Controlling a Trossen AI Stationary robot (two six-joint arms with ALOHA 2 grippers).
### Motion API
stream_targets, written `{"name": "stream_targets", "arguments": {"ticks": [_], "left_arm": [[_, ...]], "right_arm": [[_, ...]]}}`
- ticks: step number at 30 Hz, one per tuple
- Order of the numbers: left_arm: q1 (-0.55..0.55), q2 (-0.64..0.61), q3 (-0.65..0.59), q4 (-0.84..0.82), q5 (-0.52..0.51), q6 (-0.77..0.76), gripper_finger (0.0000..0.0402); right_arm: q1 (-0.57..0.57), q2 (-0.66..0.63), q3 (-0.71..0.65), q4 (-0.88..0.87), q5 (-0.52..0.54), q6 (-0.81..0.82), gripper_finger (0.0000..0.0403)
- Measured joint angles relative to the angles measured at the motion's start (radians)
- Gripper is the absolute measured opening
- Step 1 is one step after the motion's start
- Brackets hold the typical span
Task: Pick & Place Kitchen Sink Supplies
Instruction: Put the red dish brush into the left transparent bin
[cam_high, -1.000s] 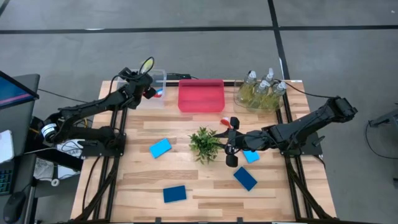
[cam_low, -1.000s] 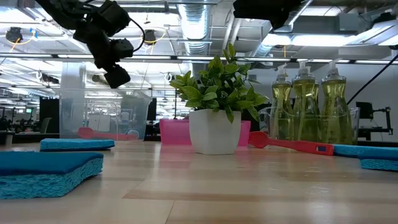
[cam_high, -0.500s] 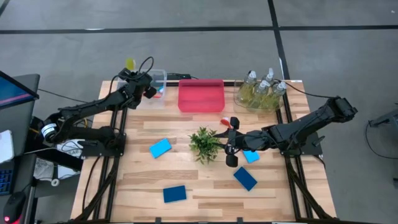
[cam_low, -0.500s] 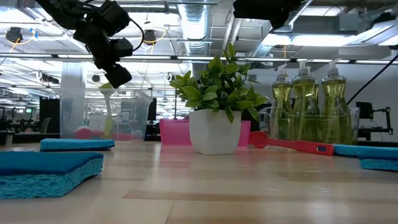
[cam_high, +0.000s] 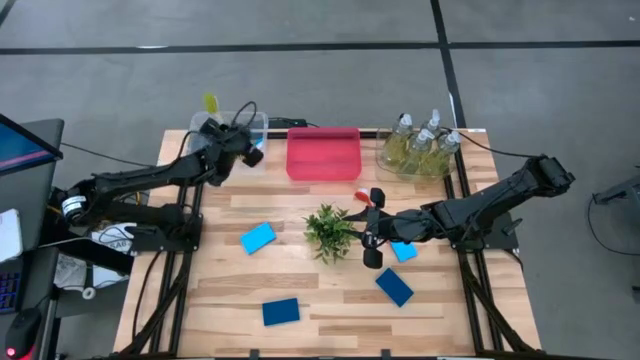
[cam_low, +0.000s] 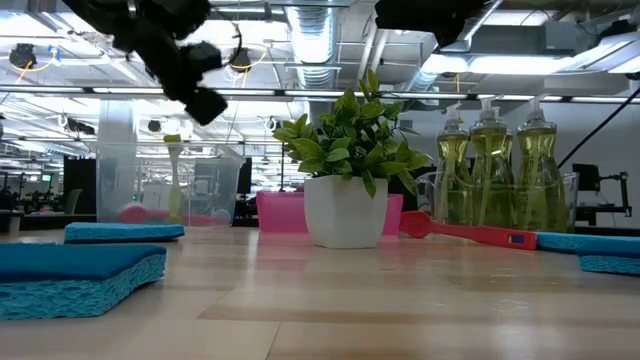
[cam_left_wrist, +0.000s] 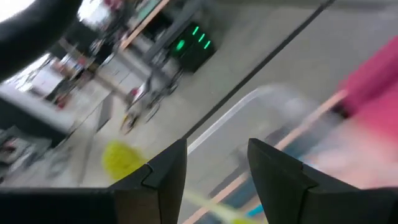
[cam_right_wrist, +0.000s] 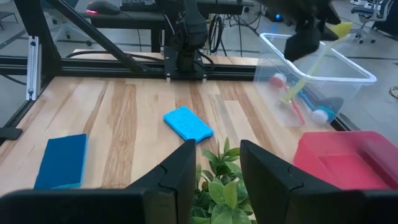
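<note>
The thin yellow long-handled brush (cam_high: 211, 103) leans in the clear plastic bin (cam_high: 262, 125), upper left. Above it the left gripper (cam_high: 250, 153) hangs empty, fingers apart. The right gripper (cam_high: 368, 228), also apart, waits mid-frame by the red brush (cam_low: 470, 232), probably next.

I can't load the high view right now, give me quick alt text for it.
The left pincer hangs open and empty at the clear bin in the table's back left corner, where a yellow brush leans out. The right pincer, also open and empty, sits mid-table between the plant and a blue sponge. Behind are the pink bin and pump bottles.
</note>
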Motion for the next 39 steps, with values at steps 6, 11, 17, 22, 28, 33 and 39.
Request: {"name": "stream_targets", "arguments": {"ticks": [6, 11, 17, 22, 28, 33, 39], "left_arm": [[-0.241, -0.113, 0.0, 0.008, 0.103, -0.137, 0.0173], [-0.421, -0.189, -0.006, 0.013, 0.481, -0.231, 0.0173], [-0.559, -0.22, -0.166, 0.198, 0.831, -0.296, 0.0173], [-0.63, -0.219, -0.366, 0.515, 0.86, -0.425, 0.0173], [-0.684, -0.22, -0.54, 0.853, 0.853, -0.451, 0.0173], [-0.692, -0.22, -0.602, 0.965, 0.847, -0.458, 0.0173], [-0.692, -0.218, -0.603, 0.966, 0.846, -0.472, 0.0173]], "right_arm": [[0.043, -0.047, 0.0, -0.052, 0.001, 0.066, 0.0118], [0.078, -0.096, 0.0, -0.254, 0.103, 0.208, 0.0118], [0.063, -0.146, 0.0, -0.622, 0.235, 0.512, 0.0118], [0.005, -0.133, -0.017, -0.875, 0.236, 0.77, 0.0118], [-0.056, -0.082, -0.059, -0.886, 0.229, 0.818, 0.0118], [-0.105, -0.03, -0.068, -0.798, 0.183, 0.725, 0.0121], [-0.163, 0.04, -0.068, -0.762, 0.099, 0.693, 0.0153]]}}
